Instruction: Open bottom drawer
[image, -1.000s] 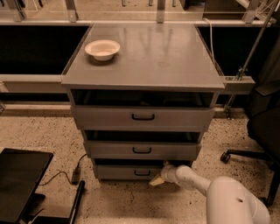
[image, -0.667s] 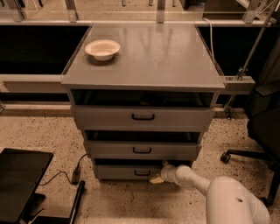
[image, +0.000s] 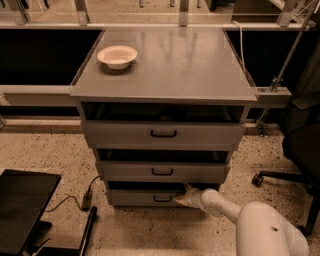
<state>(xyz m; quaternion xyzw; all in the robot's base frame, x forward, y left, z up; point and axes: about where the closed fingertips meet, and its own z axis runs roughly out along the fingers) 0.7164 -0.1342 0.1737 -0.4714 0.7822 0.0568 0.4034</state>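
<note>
The bottom drawer (image: 140, 198) is the lowest grey front of the cabinet, with a small black loop handle (image: 162, 199). It stands a little out from the cabinet, with a dark gap above it. My gripper (image: 184, 196) sits at the end of the white arm, at the drawer front just right of the handle, its tip near the drawer's top edge. The middle drawer (image: 162, 171) and the top drawer (image: 163, 133) are above it, each with its own black handle.
A white bowl (image: 117, 56) sits on the cabinet top (image: 190, 65). A black flat object (image: 22, 200) lies on the speckled floor at lower left, with a cable (image: 82, 197) beside the cabinet. An office chair base (image: 280, 177) stands at right.
</note>
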